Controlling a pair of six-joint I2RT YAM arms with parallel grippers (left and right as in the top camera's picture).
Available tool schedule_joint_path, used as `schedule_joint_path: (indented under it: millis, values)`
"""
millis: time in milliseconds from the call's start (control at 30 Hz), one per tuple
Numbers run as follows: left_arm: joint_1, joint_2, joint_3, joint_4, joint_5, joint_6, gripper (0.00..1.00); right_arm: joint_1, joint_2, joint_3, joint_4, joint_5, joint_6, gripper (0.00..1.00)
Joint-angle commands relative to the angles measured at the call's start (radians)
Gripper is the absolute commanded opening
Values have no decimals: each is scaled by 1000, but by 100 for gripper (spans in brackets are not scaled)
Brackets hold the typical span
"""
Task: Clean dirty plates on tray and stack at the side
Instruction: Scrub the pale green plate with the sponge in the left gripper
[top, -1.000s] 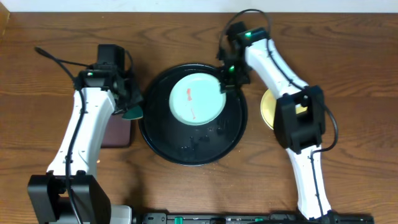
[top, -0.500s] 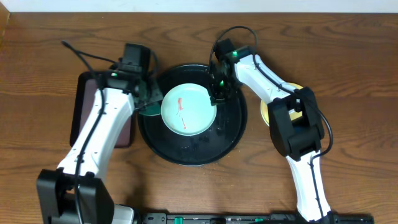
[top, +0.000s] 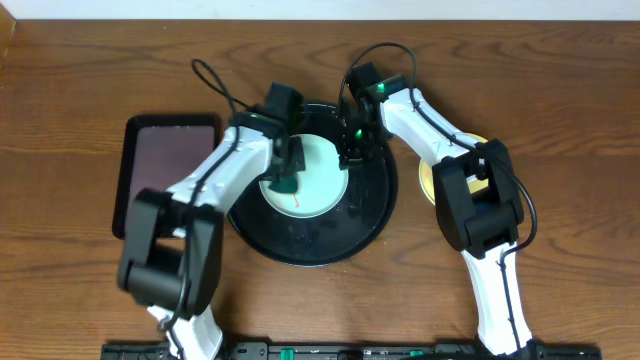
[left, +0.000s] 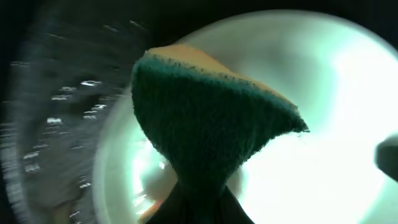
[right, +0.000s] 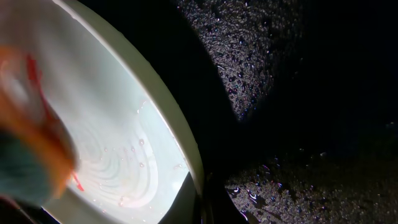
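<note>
The left end effector (top: 288, 172) clenches a green sponge (left: 205, 124) against the mint plate (top: 322, 185) beneath it, inside the black tray (top: 300, 250). The right end effector (top: 352, 150) sits at the rim, and I cannot tell whether it grips. Hard scrubbing could skid the wet plate.

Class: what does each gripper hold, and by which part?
The left gripper pinches a green scrub sponge by its squeezed narrow end. The right gripper holds the mint plate by its right rim, on the black tray.
</note>
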Motion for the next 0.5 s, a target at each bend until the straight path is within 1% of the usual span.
schedule_joint_path:
  millis: [0, 67, 200, 233, 267, 333, 400, 467]
  values:
    - [-5, 54, -10, 1, 98, 16, 7, 18, 44, -38, 0, 15, -5, 1]
    - [-5, 71, -10, 1, 171, 33, 7, 18, 44, -38, 0, 16, -5, 1]
    - [-2, 71, -5, 23, 324, 131, 7, 19, 44, -38, 0, 16, -5, 1]
    - [-2, 71, -3, 38, 354, 159, 8, 19, 44, -38, 0, 16, -5, 1]
    - [-2, 71, -3, 64, 356, 161, 7, 19, 44, -38, 1, 16, -5, 1]
    - [5, 71, -3, 112, 322, 159, 7, 19, 44, -38, 1, 19, -5, 1]
    - [6, 71, -3, 153, 220, 130, 7, 19, 44, -38, 0, 19, -5, 1]
    - [8, 71, -3, 182, 79, 80, 7, 19, 44, -38, 0, 19, -5, 1]
